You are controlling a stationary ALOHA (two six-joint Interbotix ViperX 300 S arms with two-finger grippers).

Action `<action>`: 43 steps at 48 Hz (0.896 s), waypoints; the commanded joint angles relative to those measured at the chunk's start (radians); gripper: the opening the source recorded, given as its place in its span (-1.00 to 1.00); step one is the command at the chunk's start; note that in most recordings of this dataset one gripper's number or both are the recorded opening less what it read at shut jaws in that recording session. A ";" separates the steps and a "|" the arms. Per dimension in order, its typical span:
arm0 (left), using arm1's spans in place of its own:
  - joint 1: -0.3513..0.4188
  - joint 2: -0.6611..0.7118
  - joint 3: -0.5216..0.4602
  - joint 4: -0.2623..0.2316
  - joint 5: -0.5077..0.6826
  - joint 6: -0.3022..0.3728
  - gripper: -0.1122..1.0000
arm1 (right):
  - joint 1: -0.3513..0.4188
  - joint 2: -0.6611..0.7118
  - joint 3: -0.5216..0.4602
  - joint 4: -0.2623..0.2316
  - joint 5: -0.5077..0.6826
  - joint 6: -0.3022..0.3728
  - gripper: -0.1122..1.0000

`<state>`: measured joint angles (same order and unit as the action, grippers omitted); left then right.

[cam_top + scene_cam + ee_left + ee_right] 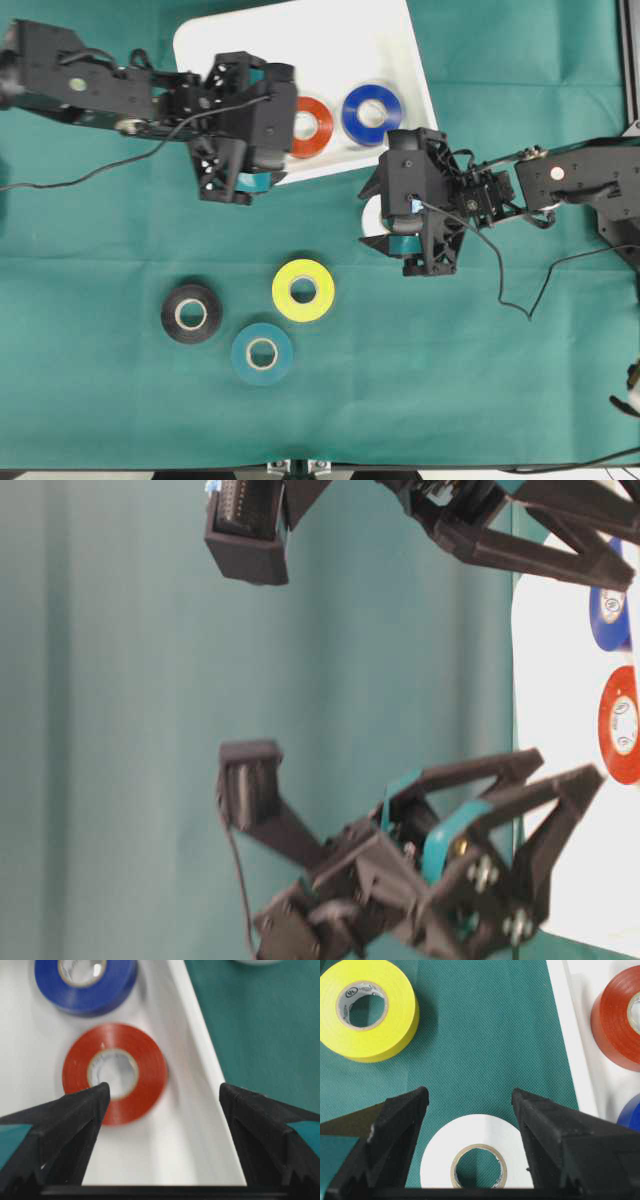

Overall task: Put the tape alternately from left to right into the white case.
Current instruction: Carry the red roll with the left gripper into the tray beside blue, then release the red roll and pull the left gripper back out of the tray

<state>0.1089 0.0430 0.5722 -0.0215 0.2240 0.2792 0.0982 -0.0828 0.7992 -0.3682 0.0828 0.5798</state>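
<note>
**2 rolls in the tray, 4 on the cloth, both grippers empty**

So in the overhead view the big shallow white plastic case (210,40) with rounded corners sits at the upper middle of the frame, on the green cloth-covered table (100,400). Inside it, near its lower right corner, lie 2 glossy rolls side by side: the red tape roll (312,127) on the left and the blue tape roll (372,113) on the right, both flat with their pale cores up.

The left gripper (162,1110) hangs over the case's lower edge, jaws spread wide with nothing between them. In its wrist view the red roll lies just past the left fingertip, apart from it.

The right gripper (470,1105) is at right of centre overhead, also wide and holding nothing. Its wrist view shows the white tape roll (475,1142) flat on the cloth between its 2 fingers; can't tell if they touch it.

In the lower middle overhead: the yellow tape roll (303,290), the black tape roll (191,313) to its lower left, and the teal tape roll (262,353) below, all flat on the cloth.
</note>
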 commanded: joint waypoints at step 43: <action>-0.193 -0.103 0.144 -0.006 -0.009 -0.288 0.39 | -0.008 -0.012 -0.002 -0.002 -0.008 0.002 0.54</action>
<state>-0.0752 -0.0445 0.7179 -0.0261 0.2224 0.0061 0.0890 -0.0828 0.8023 -0.3666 0.0828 0.5798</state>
